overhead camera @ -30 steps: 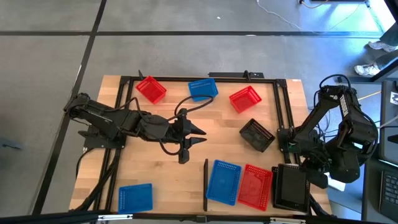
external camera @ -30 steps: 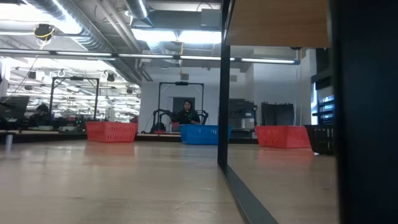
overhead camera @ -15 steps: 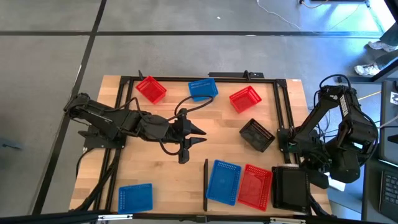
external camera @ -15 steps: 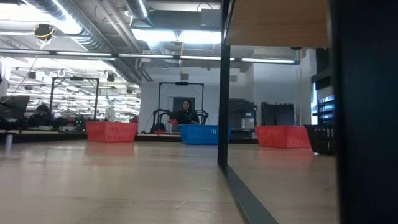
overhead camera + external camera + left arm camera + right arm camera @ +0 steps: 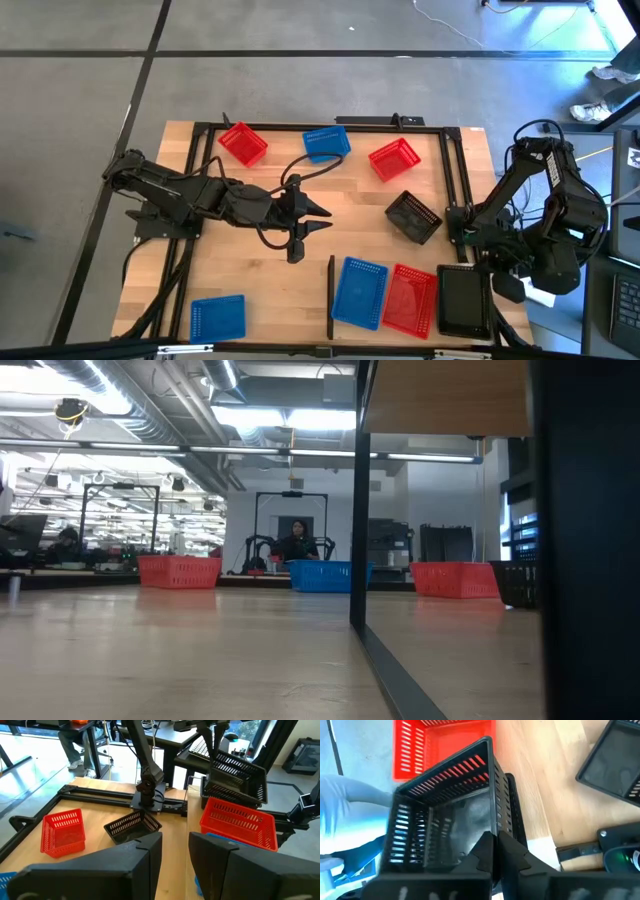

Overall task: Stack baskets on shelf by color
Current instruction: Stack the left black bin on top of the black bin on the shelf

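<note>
I am pinching the near wall of the black basket (image 5: 464, 302) with my right fingers (image 5: 492, 851) closed tight, at the bench's (image 5: 260, 270) right front corner beside the red basket (image 5: 410, 299). Lifting it level should keep the thin wall from slipping. My left fingers (image 5: 175, 865) are hanging spread and empty mid-bench.

a red basket (image 5: 179, 571), a blue basket (image 5: 321, 576) and another red basket (image 5: 454, 579) are sitting in a row far across the wooden table (image 5: 170, 650). a thin black upright bar (image 5: 358, 500) is standing near the blue one. a person (image 5: 298, 542) is sitting beyond.
</note>
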`<state>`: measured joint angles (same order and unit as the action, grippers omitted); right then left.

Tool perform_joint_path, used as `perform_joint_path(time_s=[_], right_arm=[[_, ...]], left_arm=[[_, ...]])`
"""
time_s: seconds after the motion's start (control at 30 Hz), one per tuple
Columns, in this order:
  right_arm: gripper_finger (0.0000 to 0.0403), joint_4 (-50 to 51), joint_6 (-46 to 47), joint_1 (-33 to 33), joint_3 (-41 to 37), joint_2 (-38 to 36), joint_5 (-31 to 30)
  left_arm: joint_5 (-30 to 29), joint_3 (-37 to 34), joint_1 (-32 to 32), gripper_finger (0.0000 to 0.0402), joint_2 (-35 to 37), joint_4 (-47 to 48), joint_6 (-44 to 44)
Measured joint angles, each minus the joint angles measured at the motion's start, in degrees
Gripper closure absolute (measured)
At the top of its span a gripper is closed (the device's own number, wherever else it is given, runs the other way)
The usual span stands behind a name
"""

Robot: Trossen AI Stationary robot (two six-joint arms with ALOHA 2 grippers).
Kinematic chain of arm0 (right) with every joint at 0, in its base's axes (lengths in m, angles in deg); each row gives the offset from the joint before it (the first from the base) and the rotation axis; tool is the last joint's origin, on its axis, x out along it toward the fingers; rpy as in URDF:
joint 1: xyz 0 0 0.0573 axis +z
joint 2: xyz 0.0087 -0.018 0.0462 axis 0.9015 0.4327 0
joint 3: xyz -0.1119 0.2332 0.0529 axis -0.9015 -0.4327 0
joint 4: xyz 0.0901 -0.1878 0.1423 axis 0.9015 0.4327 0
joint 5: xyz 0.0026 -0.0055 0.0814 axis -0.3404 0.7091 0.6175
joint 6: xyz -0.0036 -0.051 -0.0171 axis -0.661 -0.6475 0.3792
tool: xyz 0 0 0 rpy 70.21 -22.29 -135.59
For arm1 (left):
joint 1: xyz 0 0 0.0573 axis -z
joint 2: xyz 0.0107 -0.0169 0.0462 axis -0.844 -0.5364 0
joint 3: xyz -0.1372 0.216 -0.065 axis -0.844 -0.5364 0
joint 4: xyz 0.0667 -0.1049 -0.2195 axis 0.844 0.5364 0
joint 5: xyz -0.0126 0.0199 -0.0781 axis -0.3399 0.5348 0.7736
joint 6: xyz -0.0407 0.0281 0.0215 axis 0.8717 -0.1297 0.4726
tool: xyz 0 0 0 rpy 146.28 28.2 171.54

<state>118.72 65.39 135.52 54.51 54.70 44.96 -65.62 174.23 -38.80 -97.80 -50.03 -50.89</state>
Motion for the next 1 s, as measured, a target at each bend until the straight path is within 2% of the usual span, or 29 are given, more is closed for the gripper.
perform_joint_path(time_s=[0.63,0.77,0.9,1.0], right_arm=[[0.0368,0.2,-1.5,0.0,0.0,0.0,-0.4],[0.0376,0.2,-2.6,0.0,0.0,0.1,3.0],[0.0393,0.2,-2.7,0.0,0.0,0.5,1.6],[0.039,0.1,-3.7,0.0,0.0,0.8,-0.3]], left_arm=[[0.0,0.0,0.0,0.0312,0.0,0.0,0.0],[0.0,0.0,0.0,0.0312,0.0,0.1,0.0],[0.0,0.0,0.0,0.0312,0.0,0.1,0.0],[0.0,0.0,0.0,0.0312,0.0,0.1,0.0]])
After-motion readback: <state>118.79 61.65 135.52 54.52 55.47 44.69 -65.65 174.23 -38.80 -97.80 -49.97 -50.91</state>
